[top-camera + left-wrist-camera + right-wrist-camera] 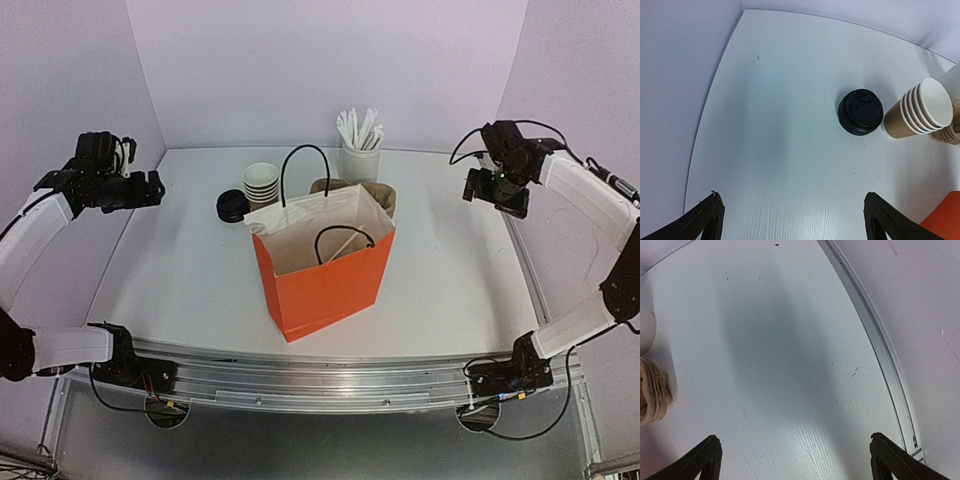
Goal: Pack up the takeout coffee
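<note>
None of the three views shows the takeout coffee, so where it sits cannot be told. An orange paper bag [325, 275] stands upright and open at the middle of the table [450, 270]. Beyond it to the left, loose black lids [860, 111] lie just beside a stack of lidless cups [920, 110]. At the table's sides, the left gripper [792, 220] and right gripper [796, 457] hang spread wide, holding nothing.

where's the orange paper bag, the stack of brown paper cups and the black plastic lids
orange paper bag [325, 280], top external view, front face
stack of brown paper cups [900, 120], left wrist view, brown side wall
black plastic lids [860, 111], left wrist view, top lid's centre
</note>
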### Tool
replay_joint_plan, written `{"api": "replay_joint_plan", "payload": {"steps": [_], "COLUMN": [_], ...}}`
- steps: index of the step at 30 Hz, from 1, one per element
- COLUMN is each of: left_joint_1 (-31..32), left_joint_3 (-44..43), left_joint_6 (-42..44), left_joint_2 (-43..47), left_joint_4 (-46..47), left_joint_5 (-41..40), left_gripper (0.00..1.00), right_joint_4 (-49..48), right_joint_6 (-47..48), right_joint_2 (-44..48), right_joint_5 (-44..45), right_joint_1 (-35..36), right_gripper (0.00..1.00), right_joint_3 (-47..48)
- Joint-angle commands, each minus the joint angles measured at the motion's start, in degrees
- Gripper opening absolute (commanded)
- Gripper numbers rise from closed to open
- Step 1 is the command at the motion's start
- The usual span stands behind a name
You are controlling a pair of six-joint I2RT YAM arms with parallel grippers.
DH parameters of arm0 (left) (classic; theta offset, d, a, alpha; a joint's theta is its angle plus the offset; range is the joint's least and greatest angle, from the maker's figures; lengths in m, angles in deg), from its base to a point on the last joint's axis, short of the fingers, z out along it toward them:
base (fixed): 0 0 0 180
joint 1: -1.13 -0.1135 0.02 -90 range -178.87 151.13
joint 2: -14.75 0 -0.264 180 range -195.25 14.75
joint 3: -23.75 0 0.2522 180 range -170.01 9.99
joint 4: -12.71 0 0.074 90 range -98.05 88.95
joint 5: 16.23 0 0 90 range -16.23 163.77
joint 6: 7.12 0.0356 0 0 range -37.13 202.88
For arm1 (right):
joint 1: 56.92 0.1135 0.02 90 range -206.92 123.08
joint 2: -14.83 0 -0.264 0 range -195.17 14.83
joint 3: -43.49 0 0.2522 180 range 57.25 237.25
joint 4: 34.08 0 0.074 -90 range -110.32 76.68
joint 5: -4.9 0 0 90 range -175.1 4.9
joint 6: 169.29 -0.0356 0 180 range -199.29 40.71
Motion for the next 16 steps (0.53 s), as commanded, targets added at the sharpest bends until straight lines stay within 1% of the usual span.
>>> {"api": "replay_joint_plan", "payload": {"steps": [1,7,12,15,16], "left_joint_1": [-1.55,-2.24,-3.22,-3.66,-3.71], "left_joint_3": [4.6,10.5,12.94,13.16,13.23], "left_joint_6": [-3.11,-2.41,-2.95,-3.94,-4.36], "left_joint_2": [0.96,1.41,2.6,3.24,3.45], "left_joint_4": [10.27,16.58,19.2,18.66,18.52], "left_joint_5": [-5.18,-6.47,-5.46,-4.31,-3.92], "left_gripper": [0.98,1.0,1.0,1.0,1.0], "right_joint_4": [-3.74,-11.35,-21.0,-31.08,-36.16], "right_joint_6": [-2.51,-2.78,-0.97,2.63,3.69], "right_joint_2": [2.51,5.88,11.33,18.12,21.2], "right_joint_5": [6.0,8.3,7.87,6.76,6.35], "right_joint_1": [0.21,0.21,0.22,0.15,0.21], "right_gripper": [0.98,0.98,0.98,0.97,0.97], "right_joint_3": [-3.41,-11.65,-18.58,-25.59,-28.97]}}
